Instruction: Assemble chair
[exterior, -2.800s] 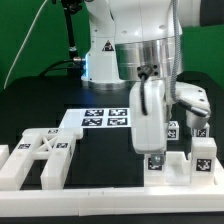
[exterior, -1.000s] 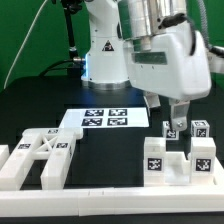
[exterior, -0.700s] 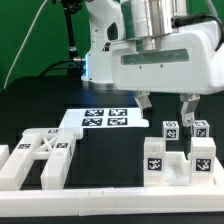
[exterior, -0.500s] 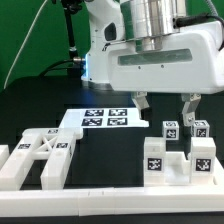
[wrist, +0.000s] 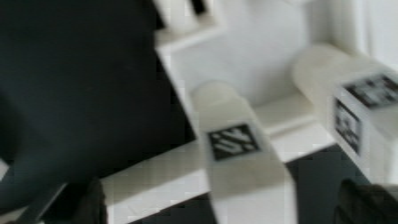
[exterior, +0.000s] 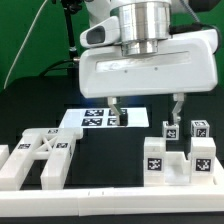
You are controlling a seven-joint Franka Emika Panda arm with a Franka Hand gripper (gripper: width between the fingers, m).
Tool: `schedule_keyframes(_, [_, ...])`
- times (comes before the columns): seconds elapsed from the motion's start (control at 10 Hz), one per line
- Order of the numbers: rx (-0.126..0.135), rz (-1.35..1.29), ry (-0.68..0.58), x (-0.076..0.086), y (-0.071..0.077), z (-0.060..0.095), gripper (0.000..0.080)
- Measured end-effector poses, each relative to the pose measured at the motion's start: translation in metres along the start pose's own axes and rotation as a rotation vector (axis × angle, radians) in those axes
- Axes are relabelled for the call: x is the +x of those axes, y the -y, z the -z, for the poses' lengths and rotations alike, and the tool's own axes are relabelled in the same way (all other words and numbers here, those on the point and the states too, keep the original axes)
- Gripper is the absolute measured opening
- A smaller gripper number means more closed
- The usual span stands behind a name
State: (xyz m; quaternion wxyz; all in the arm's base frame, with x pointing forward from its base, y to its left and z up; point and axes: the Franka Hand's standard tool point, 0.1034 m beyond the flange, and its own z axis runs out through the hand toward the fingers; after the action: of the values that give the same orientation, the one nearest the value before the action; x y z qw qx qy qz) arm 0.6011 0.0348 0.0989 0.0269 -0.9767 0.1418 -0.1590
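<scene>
Above the black table we are seeing the gripper point(exterior: 145, 117) hanging with its fingers point(exterior: 114, 110) spread wide, pinching nothing. We are finding the chair in loose parts on the black table point(exterior: 100, 162): the X-frame point(exterior: 40, 155) is lying at the exterior view's left, and the tagged blocks point(exterior: 165, 160) are standing at the right, just behind the front rail point(exterior: 110, 196). Both are sitting apart from the gripper. We are getting a blurred wrist view, showing white blocks point(wrist: 231, 150) with tags.
</scene>
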Motion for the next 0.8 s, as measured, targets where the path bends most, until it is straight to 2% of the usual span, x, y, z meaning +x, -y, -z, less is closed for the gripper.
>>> schedule_keyframes(0.2, [-0.026, 0.204, -0.049, -0.006, -0.017, -0.015, 0.0648])
schedule_keyframes(0.6, [-0.028, 0.222, -0.062, -0.018, -0.008, -0.045, 0.0648])
schedule_keyframes(0.8, [-0.035, 0.231, -0.069, -0.019, -0.005, -0.062, 0.0648])
